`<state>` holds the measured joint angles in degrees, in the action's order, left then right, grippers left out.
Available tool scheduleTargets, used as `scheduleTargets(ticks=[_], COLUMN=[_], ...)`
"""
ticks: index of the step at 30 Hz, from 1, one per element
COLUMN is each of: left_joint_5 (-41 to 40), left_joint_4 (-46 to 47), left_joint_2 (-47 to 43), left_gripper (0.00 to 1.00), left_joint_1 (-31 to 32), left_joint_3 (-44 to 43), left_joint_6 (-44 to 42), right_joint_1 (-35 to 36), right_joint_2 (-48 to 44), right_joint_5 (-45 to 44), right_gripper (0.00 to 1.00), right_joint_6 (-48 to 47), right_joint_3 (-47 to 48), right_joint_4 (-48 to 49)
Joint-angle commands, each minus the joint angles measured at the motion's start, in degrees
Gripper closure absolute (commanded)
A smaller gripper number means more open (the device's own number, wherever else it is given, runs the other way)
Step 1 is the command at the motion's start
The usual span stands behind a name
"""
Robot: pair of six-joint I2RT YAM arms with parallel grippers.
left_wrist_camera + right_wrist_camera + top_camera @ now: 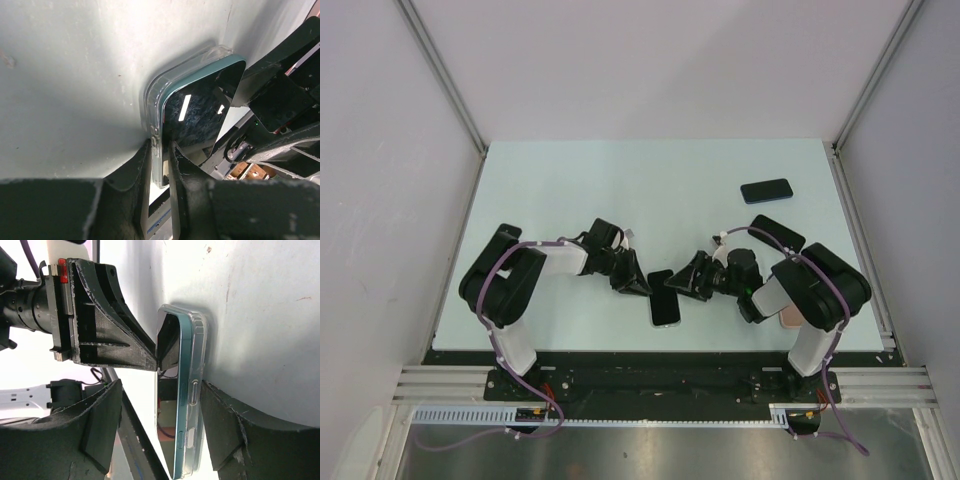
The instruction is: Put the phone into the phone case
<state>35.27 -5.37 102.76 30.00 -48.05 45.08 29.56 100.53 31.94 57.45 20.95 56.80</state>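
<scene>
A robotics lab test cell is indicated. A pale mint surface (620,190) is enclosed on three sides by plain white panels (660,60), which are joined at the corners by bare aluminium profiles (445,75). At the near edge, the left arm (515,285) and right arm (815,290) are bolted to a black base plate (650,380) carried on grooved aluminium rails (430,383). Purple cables (760,232) are looped along both arms, and a slotted white cable duct (460,413) is run below. Scuffed black fingers are seen on the left gripper (640,287) and right gripper (682,282).
</scene>
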Motion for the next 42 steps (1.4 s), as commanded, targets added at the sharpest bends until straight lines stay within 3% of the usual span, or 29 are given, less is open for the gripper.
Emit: scheduleTargets(ticks=[1,5,18,23,28,32,36,42], left_joint_5=[-1.0,-1.1,-0.3,-0.2,0.2,0.3,0.3,0.2], left_joint_4=[1.9,2.5,3.3,3.9,4.0,3.9,4.2,4.4], left_joint_2=[0.4,0.0,0.1,0.1,0.2,0.2,0.1,0.2], left_gripper=[0.78,0.78,0.78,0.77,0.77,0.77,0.76,0.75], left_joint_1=[1.1,1.1,1.1,1.1,1.1,1.1,1.1,1.1], left_joint_3=[0.8,0.9,1.6,1.8,1.7,1.6,1.6,1.8], left_joint_6=[0.3,0.6,0.5,0.5,0.6,0.5,0.7,0.7], right_joint_1=[-0.2,-0.9,-1.6,-1.5,-1.5,-1.5,-1.5,-1.4], right_joint_2=[3.1,4.3,5.1,6.1,7.0,7.8,7.7,6.2], right_joint_5=[8.4,9.0,10.0,11.9,11.9,11.9,10.9,9.5], right_gripper=[0.34,0.37,0.68,0.58,0.63,0.75,0.95,1.00], right_joint_6=[4.2,5.0,3.5,5.9,6.3,7.1,6.7,5.3], right_joint_3=[-0.6,-0.8,-1.0,-1.0,-1.0,-1.2,-1.5,-1.5], right_joint_4=[10.1,11.7,13.0,16.9,17.6,19.3,18.7,15.6])
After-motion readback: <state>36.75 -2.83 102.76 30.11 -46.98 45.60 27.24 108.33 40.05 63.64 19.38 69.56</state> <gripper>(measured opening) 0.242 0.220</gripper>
